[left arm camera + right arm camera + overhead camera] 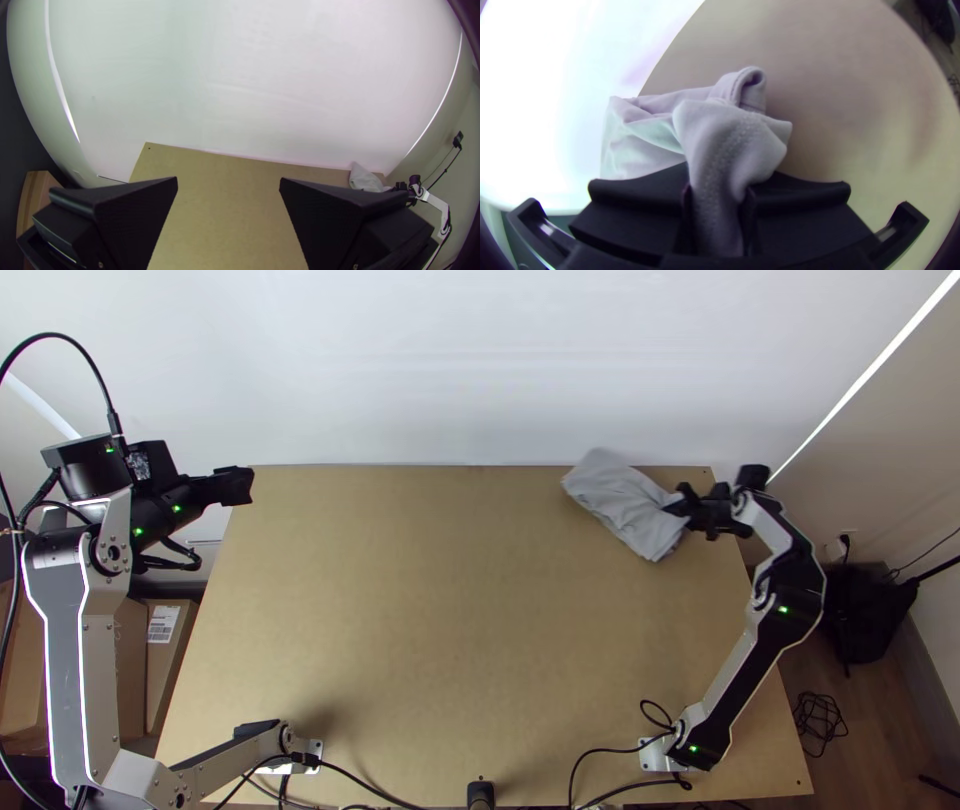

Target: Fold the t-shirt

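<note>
Right gripper: closed on a gathered end of the grey t-shirt, the fabric pinched and bulging up between the fingers. Left gripper: open wide, nothing in it, off by the table's far left corner, well apart from the cloth. The shirt lay as a compact, layered bundle at the far right of the wooden table, one end reaching past the far edge; I could not count the folds. Step in hand, as I judged it: placing or straightening an already gathered shirt, rather than opening it out. Next move called for: draw the held end level, bring the bundle fully onto the table, then let go gently. Risk noted: a lifting release might have pulled the top layer loose.
</note>
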You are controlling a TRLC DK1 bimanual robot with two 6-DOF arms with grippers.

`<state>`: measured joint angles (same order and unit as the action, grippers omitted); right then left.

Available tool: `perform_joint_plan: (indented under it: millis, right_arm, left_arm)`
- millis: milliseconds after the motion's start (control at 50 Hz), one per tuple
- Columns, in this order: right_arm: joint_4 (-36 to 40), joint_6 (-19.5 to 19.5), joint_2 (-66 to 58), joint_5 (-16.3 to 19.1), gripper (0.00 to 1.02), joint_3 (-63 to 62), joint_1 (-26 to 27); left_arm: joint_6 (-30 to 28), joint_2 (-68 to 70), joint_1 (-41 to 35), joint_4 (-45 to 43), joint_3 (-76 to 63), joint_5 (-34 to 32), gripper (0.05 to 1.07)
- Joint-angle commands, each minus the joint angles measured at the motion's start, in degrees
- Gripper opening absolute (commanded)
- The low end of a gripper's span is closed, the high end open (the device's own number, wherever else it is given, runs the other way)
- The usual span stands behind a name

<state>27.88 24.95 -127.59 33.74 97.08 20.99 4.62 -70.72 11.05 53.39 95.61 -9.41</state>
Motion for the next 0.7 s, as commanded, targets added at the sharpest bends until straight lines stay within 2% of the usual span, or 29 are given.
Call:
perform_joint_plan:
  millis: [0,40,60,80,120,220,480,600,680]
  right_arm:
    - [-0.3,1.2,2.6,-1.8,0.44,-2.2,4.6]
    - [-0.3,0.7,3.5,-2.2,0.85,-2.9,6.3]
    - [-0.3,0.5,3.8,-2.4,0.97,-3.1,6.8]
    - [-0.4,0.2,4.5,-3.1,0.99,-3.3,7.5]
    - [-0.4,-0.5,5.8,-4.8,0.99,-3.8,8.6]
    - [-1.1,-1.7,8.8,-6.1,0.99,-4.9,11.2]
    - [-1.1,-5.3,11.5,-9.6,0.99,-7.1,12.9]
    - [-1.4,-10.1,15.7,-18.3,0.99,-10.4,12.8]
    - [-4.1,-13.9,23.0,-21.5,0.99,-14.9,12.8]
  left_arm:
    - [1.6,1.2,-0.8,-0.7,-0.7,-0.4,1.03]
    - [1.9,1.3,-1.1,-0.7,-0.8,-0.4,1.03]
    - [1.9,1.3,-1.3,-0.8,-0.9,-0.4,1.03]
    - [2.0,1.3,-1.5,-0.9,-1.0,-0.4,1.03]
    - [2.1,1.4,-1.5,-1.0,-1.0,-0.4,1.03]
    - [2.1,1.7,-1.7,-1.3,-1.4,-0.4,1.03]
    - [2.1,2.5,-1.6,-1.5,-2.7,-0.5,1.03]
    - [1.9,4.1,-1.2,-3.4,-5.3,-0.5,1.03]
    - [2.1,5.9,-0.9,-6.3,-7.2,-0.5,1.03]
